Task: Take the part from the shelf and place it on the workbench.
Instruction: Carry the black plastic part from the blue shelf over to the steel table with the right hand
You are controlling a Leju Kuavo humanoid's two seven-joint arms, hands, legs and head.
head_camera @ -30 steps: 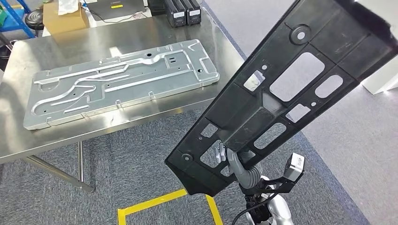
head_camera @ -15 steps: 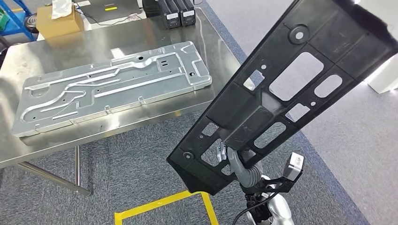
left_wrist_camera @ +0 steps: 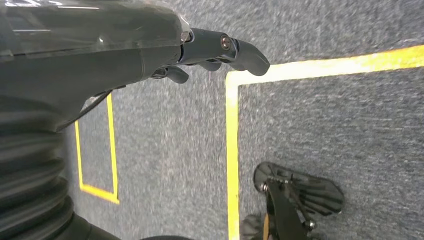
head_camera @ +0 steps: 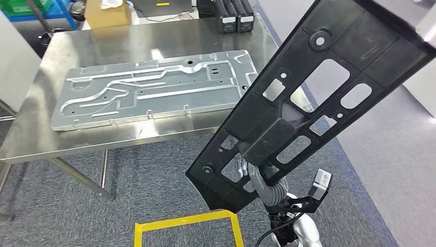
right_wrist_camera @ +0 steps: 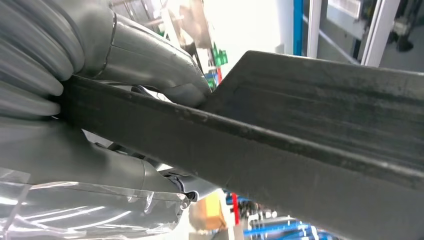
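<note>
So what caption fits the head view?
Right hand holds a black plastic panel aloft beside a steel workbench bearing a metal plate.

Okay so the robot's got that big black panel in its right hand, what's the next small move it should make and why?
Probably carry the black panel further over the workbench before lowering it. The right hand grips it near its lower end, tilted up, and that end hangs over carpet short of the bench edge. A silver metal plate already covers much of the benchtop, so lowering now would likely miss or strike it.
</note>
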